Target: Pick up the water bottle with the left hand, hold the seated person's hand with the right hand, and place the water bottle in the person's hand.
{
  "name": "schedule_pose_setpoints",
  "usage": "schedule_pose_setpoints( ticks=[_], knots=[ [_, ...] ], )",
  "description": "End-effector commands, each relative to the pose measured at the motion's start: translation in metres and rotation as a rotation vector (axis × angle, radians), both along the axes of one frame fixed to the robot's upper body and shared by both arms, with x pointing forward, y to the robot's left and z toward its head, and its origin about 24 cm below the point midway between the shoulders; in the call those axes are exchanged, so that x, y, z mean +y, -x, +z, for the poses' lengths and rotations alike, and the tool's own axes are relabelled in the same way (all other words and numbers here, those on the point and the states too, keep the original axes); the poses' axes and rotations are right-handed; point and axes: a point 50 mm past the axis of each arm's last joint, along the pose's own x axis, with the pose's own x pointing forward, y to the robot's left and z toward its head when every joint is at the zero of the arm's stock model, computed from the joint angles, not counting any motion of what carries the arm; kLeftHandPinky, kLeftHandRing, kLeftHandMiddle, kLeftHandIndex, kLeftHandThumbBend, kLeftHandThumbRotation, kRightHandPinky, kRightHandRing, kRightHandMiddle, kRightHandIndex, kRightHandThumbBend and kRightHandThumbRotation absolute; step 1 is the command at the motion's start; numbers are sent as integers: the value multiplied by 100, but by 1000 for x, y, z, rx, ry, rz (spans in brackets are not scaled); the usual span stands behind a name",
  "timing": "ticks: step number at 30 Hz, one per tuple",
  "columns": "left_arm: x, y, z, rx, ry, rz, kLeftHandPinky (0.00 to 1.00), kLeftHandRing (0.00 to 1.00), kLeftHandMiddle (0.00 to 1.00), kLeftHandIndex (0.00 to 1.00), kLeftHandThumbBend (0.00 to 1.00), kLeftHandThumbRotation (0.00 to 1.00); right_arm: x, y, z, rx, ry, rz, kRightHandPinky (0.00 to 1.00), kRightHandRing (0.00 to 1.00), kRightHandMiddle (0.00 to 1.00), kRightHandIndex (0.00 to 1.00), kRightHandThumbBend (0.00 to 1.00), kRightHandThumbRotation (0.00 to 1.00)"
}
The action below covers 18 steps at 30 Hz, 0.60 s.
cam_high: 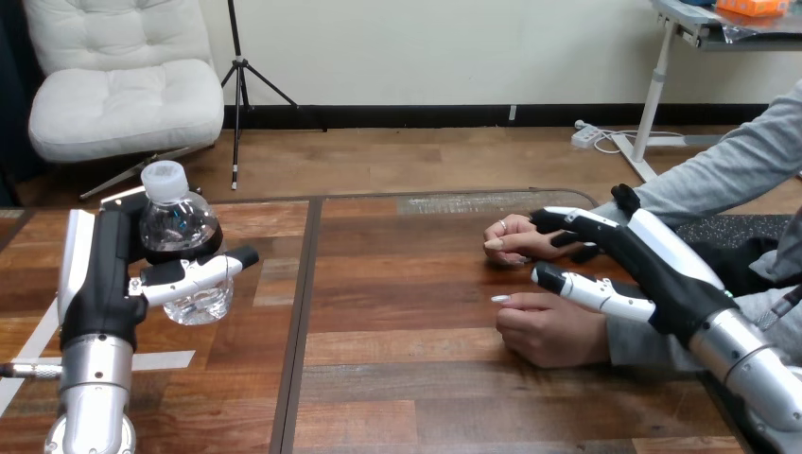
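1. Bench [407, 388] of brown wooden planks: the person's two hands lie on its right part, probably set there to receive.
2. Your right robot hand [662, 270], black with white shells, is spread open. Its fingers lie nearly straight over the person's farther hand [515, 241] and its thumb sits just above the nearer hand [549, 326], curled round neither.
3. Your left robot hand [99, 284] grips the clear plastic water bottle with its white cap [178, 225]. It is upright over the bench's left part, well apart from the person.
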Motion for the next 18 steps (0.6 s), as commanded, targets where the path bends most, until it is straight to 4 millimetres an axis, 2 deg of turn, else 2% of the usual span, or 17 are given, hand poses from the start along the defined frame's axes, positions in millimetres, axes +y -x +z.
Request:
schedule_pose_setpoints(
  ticks=[1, 10, 18],
  knots=[
    [-7, -12, 28, -128, 1, -35, 30, 35, 39, 40, 87, 0, -3, -20, 30, -117, 63, 4, 70, 79, 83, 83, 79, 84],
    [-7, -11, 27, -118, 15, -28, 30, 35, 39, 40, 87, 0, -14, -23, 29, -118, 137, -18, 69, 79, 82, 82, 77, 77],
    [-7, -11, 27, -128, 18, -38, 30, 35, 39, 40, 87, 0, -22, -26, 29, -122, 203, -45, 69, 79, 81, 81, 76, 75]
  ],
)
